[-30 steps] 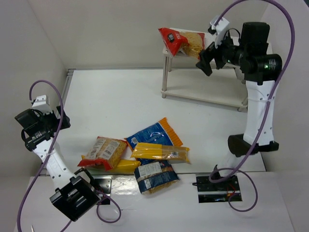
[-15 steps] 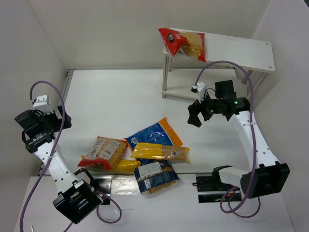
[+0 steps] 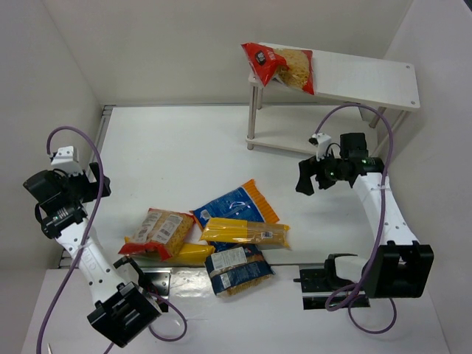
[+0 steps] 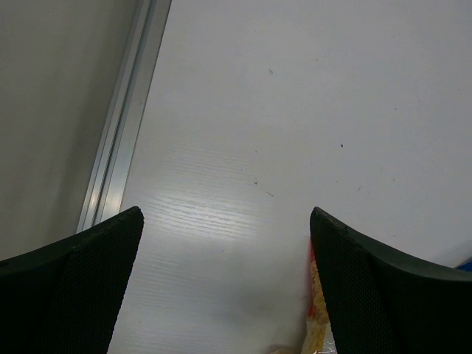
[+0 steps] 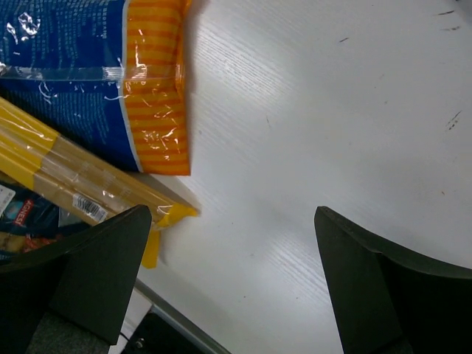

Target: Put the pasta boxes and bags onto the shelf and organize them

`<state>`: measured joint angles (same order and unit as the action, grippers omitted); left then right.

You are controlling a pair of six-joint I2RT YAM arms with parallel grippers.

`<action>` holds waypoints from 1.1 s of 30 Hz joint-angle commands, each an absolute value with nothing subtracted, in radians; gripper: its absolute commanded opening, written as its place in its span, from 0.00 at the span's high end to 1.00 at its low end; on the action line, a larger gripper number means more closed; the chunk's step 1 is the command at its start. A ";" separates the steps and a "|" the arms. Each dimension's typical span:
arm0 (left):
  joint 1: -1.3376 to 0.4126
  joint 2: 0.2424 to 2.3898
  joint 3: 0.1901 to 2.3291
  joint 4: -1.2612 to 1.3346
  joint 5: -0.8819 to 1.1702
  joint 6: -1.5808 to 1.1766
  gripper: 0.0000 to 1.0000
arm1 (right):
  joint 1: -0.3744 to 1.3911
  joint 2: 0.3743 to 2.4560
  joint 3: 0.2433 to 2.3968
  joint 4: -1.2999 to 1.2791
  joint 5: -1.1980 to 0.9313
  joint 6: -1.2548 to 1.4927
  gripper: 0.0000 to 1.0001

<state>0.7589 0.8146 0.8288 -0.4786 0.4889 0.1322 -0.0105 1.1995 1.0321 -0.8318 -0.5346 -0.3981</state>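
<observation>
A red pasta bag [image 3: 280, 65] lies on the left end of the white shelf's top board [image 3: 369, 75]. On the table lie a blue bag [image 3: 236, 206] [image 5: 81, 74], the long yellow spaghetti packet [image 3: 247, 234] [image 5: 81, 181], a red-and-white bag [image 3: 156, 232], a plain yellow packet [image 3: 193, 254] and a dark blue bag with a white label [image 3: 237, 268]. My right gripper [image 3: 304, 182] [image 5: 232, 221] is open and empty, above the table right of the pile. My left gripper [image 3: 96, 188] [image 4: 225, 221] is open and empty at the far left.
The shelf's lower board [image 3: 317, 136] sits behind my right arm. A metal rail [image 4: 122, 140] runs along the table's left edge. Black mounts [image 3: 328, 284] stand at the near edge. White walls close in on the left, back and right.
My right arm has come down from the shelf's top board, where it left the red bag, to low above the table, then shifted slightly right. My left arm barely moved.
</observation>
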 commanded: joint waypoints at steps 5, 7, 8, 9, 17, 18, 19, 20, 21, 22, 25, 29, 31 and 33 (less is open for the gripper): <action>0.767 0.804 0.824 -0.451 0.535 0.149 0.01 | -0.103 1.200 1.019 -0.765 -0.569 -0.379 0.00; 0.767 0.804 0.824 -0.451 0.535 0.149 0.01 | -0.124 1.200 1.019 -0.775 -0.578 -0.379 0.00; 0.767 0.804 0.824 -0.451 0.535 0.149 0.01 | -0.133 1.200 1.019 -0.775 -0.578 -0.388 0.00; 0.767 0.795 0.824 -0.451 0.535 0.149 0.01 | -0.155 1.200 1.019 -0.775 -0.589 -0.388 0.00; 0.767 0.795 0.824 -0.451 0.545 0.149 0.01 | -0.175 1.189 1.019 -0.785 -0.607 -0.416 0.00; 0.767 0.795 0.824 -0.451 0.545 0.149 0.01 | -0.175 1.189 1.019 -0.785 -0.607 -0.416 0.00; 0.767 0.795 0.824 -0.451 0.545 0.149 0.01 | -0.175 1.189 1.019 -0.785 -0.607 -0.416 0.00; 0.767 0.795 0.824 -0.451 0.545 0.149 0.01 | -0.175 1.189 1.019 -0.795 -0.607 -0.416 0.00; 0.767 0.795 0.824 -0.451 0.545 0.149 0.01 | -0.175 1.189 1.019 -0.795 -0.607 -0.416 0.00; 0.767 0.795 0.824 -0.451 0.545 0.149 0.01 | -0.175 1.189 1.019 -0.795 -0.617 -0.416 0.00; 0.767 0.795 0.824 -0.451 0.545 0.149 0.01 | -0.175 1.189 1.019 -0.795 -0.617 -0.416 0.00; 0.767 0.795 0.824 -0.451 0.545 0.158 0.01 | -0.184 1.189 1.019 -0.795 -0.617 -0.416 0.00; 0.767 0.795 0.824 -0.451 0.554 0.158 0.01 | -0.184 1.189 1.019 -0.795 -0.617 -0.425 0.00; 0.767 0.795 0.824 -0.451 0.554 0.158 0.01 | -0.184 1.189 1.019 -0.795 -0.617 -0.425 0.00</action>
